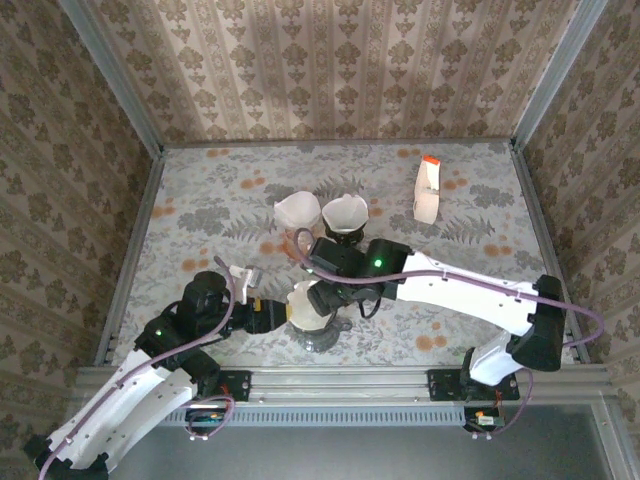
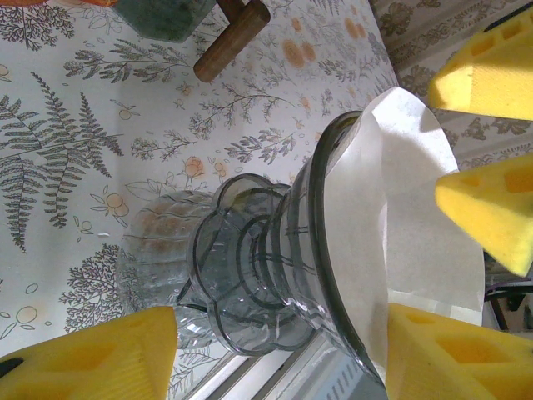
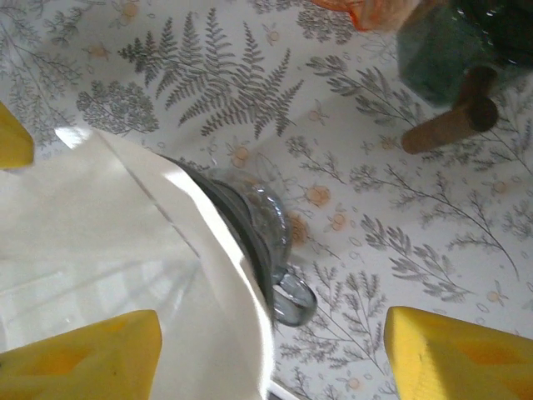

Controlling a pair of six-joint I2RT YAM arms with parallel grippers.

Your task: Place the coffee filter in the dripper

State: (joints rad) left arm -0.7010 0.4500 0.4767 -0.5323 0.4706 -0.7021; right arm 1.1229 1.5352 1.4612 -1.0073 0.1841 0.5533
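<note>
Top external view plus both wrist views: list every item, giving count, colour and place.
glass dripper: one, smoky clear, near table edge
paper coffee filter: one, white, in the dripper's mouth, sticking out past its rim
other paper filter: one, white, in an orange-tinted glass vessel mid-table behind the dripper
dark green vessel: one, wooden handle, beside the orange-tinted vessel, white cone on top
carton: one, white with orange cap, far right
tablecloth: one, pale with fern and orange prints
left gripper: one, yellow pads, either side of the dripper
right gripper: one, yellow pads, open over the filter
</note>
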